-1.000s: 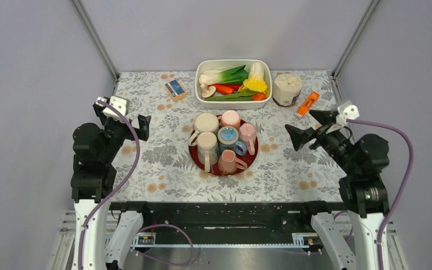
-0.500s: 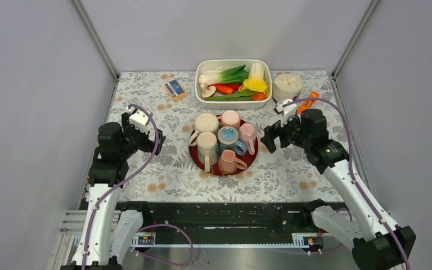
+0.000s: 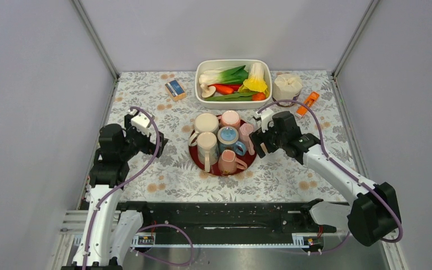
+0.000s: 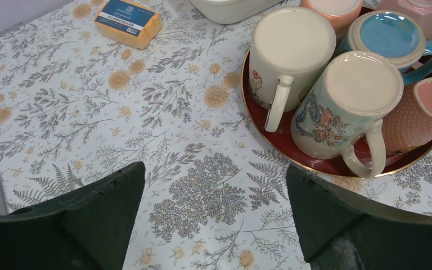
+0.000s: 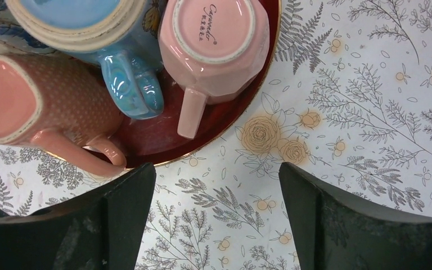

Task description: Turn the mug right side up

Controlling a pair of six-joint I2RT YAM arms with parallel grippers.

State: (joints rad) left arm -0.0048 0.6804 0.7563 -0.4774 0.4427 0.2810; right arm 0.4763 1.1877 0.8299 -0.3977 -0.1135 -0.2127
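**Six mugs base-up on one tray, both tools wide and holding nothing**

Six mugs crowd a red tray (image 5: 146,135) at the middle of the desk (image 3: 163,163), and every visible base faces up. The pink faceted mug (image 5: 214,39) sits at the tray's right rim with its handle pointing toward the near edge. The blue mug (image 5: 84,22) is pressed against it, and their two handles lie side by side. The dotted pink mug (image 5: 39,107) is nearest the near edge. The patterned mug (image 4: 346,104), the cream mug (image 4: 292,48) and a pale pink mug (image 3: 230,118) fill the left and far sides.

The right tool (image 5: 215,171) hovers just off the tray's right rim, fingers spread wide. The left tool (image 4: 215,169) is equally wide and hangs toward the left edge, well apart from the tray.

Along the far edge sit one white bin (image 3: 233,104) of toy vegetables, one orange block (image 3: 175,89), one wrapped tub (image 3: 287,87) and one orange stick (image 3: 307,103).
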